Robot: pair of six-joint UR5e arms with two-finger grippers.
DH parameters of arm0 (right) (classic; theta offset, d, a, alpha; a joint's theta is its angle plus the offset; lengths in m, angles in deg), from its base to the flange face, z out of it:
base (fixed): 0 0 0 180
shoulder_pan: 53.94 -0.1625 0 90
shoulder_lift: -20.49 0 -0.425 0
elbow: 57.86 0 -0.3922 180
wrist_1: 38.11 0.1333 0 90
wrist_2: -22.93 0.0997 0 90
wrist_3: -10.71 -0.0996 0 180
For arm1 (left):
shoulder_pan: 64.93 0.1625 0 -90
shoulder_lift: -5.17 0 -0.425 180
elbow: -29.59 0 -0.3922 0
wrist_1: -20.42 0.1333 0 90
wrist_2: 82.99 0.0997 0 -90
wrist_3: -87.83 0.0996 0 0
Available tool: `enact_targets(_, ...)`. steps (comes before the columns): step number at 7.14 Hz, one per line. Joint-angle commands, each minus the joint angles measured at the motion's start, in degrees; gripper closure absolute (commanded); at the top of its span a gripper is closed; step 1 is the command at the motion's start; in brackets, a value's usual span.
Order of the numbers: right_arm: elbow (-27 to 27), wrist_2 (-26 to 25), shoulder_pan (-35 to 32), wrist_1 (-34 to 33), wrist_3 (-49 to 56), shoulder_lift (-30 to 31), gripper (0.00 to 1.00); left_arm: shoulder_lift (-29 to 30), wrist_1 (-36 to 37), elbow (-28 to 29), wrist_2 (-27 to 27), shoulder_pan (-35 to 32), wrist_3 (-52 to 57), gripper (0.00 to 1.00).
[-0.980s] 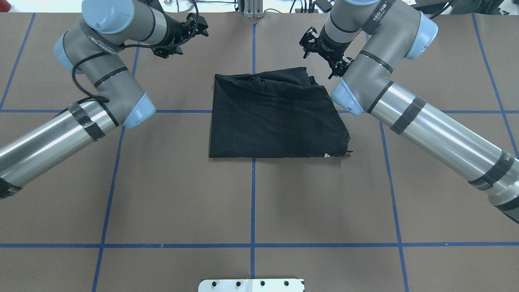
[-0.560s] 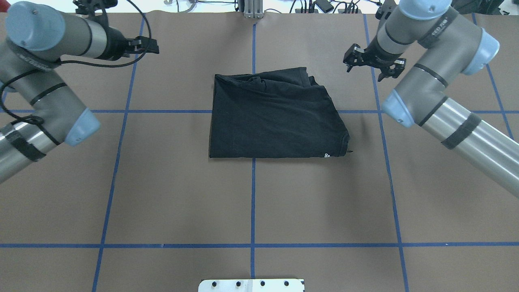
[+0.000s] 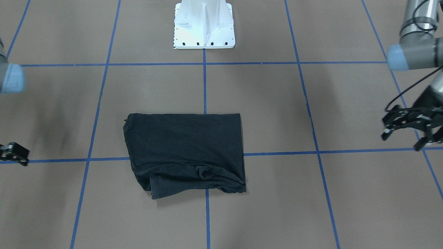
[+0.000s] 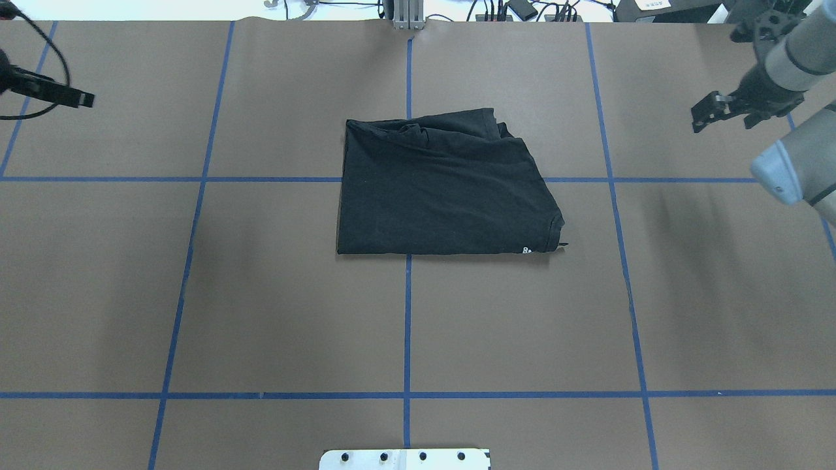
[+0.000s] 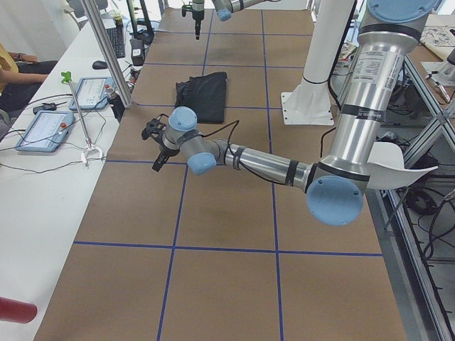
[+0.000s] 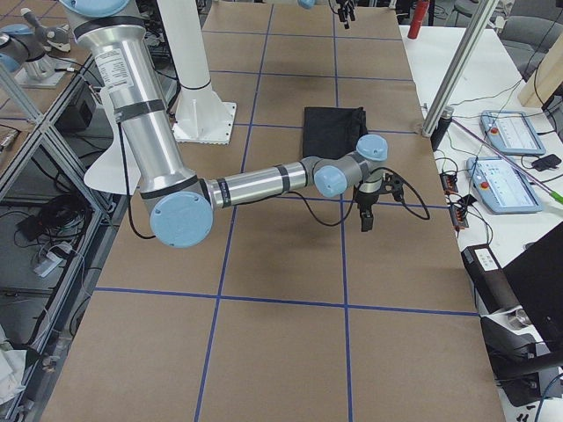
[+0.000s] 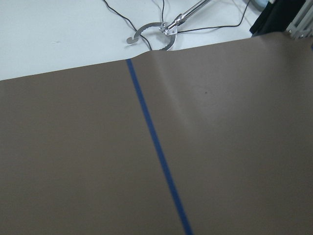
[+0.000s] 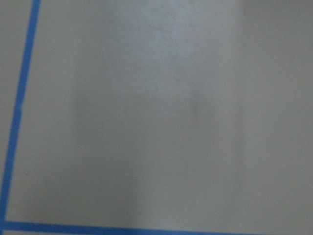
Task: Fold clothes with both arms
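T-shirt [image 4: 444, 189] lies folded into a rough rectangle at table [image 4: 274, 313] centre, bunched along its far edge. Small white print [image 4: 526, 249] shows at its near right corner. Left gripper [image 3: 401, 140] hangs far left, well apart from it, jaws wide, holding nothing. Right gripper [image 4: 723, 121] hangs far right, also well apart, jaws wide, holding nothing.

A tiny white mark [image 4: 526, 249], perhaps an 8, sits at a corner of the black T-shirt [image 4: 444, 189]
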Motion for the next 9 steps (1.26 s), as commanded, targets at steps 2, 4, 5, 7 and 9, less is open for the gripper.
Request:
enact_targets(2, -0.3, 3.5, -8.9, 0.5, 17.7, 10.7, 0.00, -10.3, 0.2, -3.5, -9.4, -8.9, 13.4, 0.00)
enact_targets(4, -4.1, 10.3, -15.1, -1.2, 18.8, 15.3, 0.00, -13.8, 5.4, -7.4, -9.8, -10.1, 13.4, 0.00)
enact_targets(5, -5.6, 10.8, -15.9, -1.2, 18.8, 17.1, 0.00, -13.8, 11.6, -8.5, -9.7, -10.1, 15.5, 0.00)
enact_targets(7, -5.9, 10.1, -15.6, -1.3, 20.1, 18.0, 0.00, -13.8, 17.4, -8.2, -6.4, -10.7, 25.2, 0.00)
enact_targets(9, -6.1, 8.7, -15.1, -8.9, 25.4, 17.6, 0.00, -13.5, 25.8, -8.2, -6.7, -12.6, 26.2, 0.00)
